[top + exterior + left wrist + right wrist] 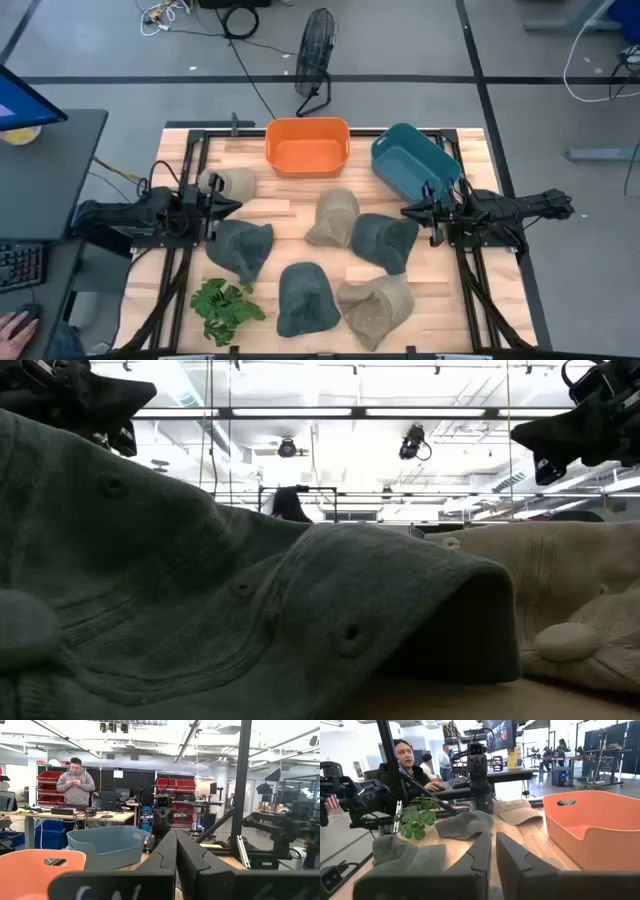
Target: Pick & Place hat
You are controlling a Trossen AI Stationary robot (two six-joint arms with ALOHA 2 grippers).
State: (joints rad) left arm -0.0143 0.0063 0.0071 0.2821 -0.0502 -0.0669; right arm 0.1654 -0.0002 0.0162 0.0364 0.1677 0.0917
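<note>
Nearest the front edge of the wooden table (300,205) lie a small green leafy plant (225,305) at the left, a dark grey-green hat (305,298) in the middle and a tan hat (375,305) just to its right, the two touching or nearly so. Farther in, another dark hat (243,247) lies left of centre, a third dark hat (385,240) lies right of centre, and a tan hat between them (333,217) touches that right-hand dark one. The left gripper (222,207) hangs above the left side of the table with its fingers pressed together, holding nothing, and a pale tan hat (230,183) lies just beyond it. The right gripper (413,211) hangs above the right side, facing inward, its fingers likewise closed together and empty, close to the right-hand dark hat but apart from it. At the far edge an orange bin (307,146) stands in the middle and a teal bin (412,162) stands tilted to its right, near the right arm. Beyond the table, on the floor, a black fan (315,55) stands among cables, and a person (75,782) stands at a bench in the room behind.
</note>
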